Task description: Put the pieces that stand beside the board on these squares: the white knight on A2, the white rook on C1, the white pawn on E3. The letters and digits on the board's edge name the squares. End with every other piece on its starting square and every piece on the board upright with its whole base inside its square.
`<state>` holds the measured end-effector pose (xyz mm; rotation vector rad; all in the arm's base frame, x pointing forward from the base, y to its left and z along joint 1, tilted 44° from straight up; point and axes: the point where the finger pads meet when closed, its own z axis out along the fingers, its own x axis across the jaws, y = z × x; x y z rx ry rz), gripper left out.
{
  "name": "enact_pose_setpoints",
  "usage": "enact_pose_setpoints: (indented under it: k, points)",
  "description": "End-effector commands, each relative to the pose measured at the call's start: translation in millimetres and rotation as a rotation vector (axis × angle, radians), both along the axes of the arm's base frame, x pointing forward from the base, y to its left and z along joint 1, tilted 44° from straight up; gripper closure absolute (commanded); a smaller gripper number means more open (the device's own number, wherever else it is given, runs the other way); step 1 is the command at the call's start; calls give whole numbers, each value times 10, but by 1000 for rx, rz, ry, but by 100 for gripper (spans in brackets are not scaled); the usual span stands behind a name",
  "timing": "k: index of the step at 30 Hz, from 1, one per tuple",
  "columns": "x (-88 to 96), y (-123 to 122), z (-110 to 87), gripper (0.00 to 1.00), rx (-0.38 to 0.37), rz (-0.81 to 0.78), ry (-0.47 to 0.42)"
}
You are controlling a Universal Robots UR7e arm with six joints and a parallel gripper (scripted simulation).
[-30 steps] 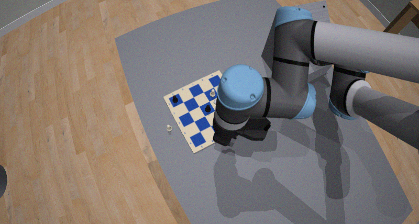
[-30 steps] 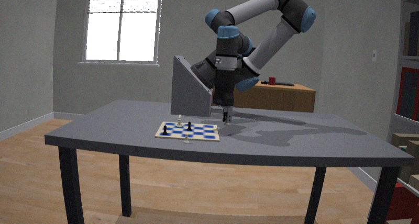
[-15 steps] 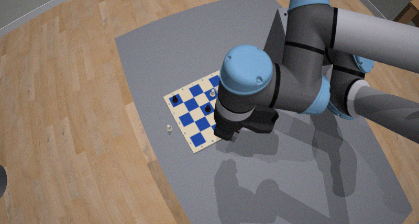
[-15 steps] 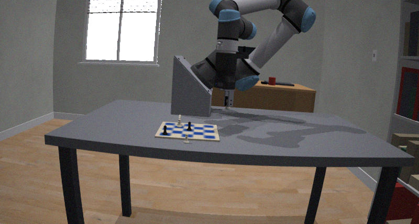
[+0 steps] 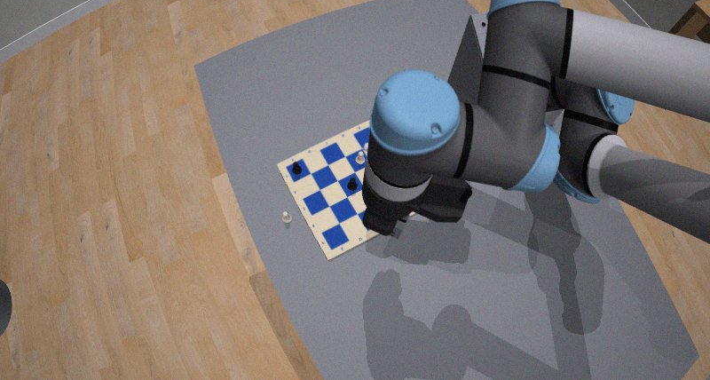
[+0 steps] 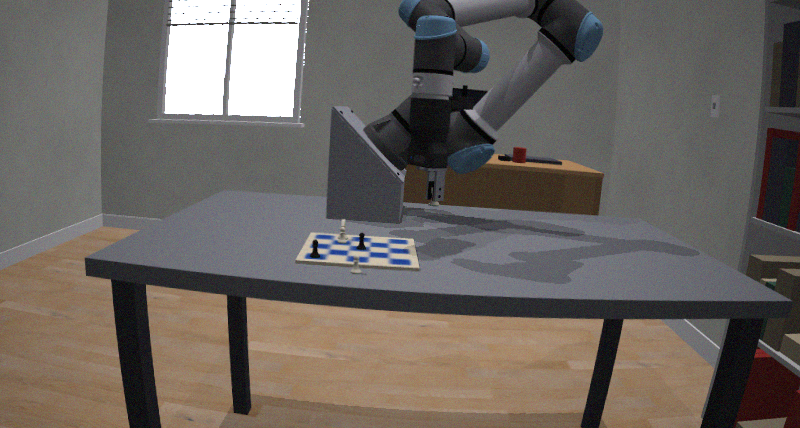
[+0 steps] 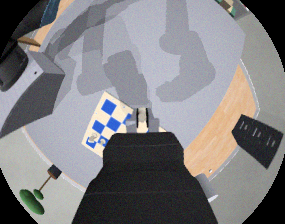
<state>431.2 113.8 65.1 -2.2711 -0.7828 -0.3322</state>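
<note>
My gripper [image 6: 434,198] [image 7: 142,114] points down, shut on a pale piece that looks like the white rook [image 6: 434,203] [image 7: 141,115], high above the table beyond the board's side. The white pawn [image 5: 286,217] [image 6: 356,266] stands upright on the table beside the board [image 5: 302,185] [image 6: 302,261]. A tall white piece [image 6: 342,225] [image 7: 93,137], apparently the white knight, stands on the light edge square next to a blue corner; the arm mostly hides it in the top view. The blue squares that match C1 and E3 show no piece.
Another white piece [image 5: 359,158] [image 7: 102,142] stands on a blue square beside the tall one. One black piece [image 5: 295,169] [image 6: 315,249] is on a corner square, another black piece [image 5: 351,184] [image 6: 361,241] on the middle square. The grey mount [image 6: 363,173] rises behind the board.
</note>
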Motion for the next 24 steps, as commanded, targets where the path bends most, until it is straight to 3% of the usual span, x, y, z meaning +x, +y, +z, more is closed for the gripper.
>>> enact_pose_setpoints:
  k: [1,7,8,13,15,20,24]
  points:
    - [70,-186,-127,100,-4,9,-14]
    - [169,-766,-615,100,-10,52,-54]
    - [169,-766,-615,100,-10,52,-54]
    - [168,-1192,-1014,100,-9,85,-86]
    - [168,-1192,-1014,100,-9,85,-86]
    - [118,-1525,-1359,100,-5,114,-113]
    - [102,-1593,-1434,100,-4,120,-118]
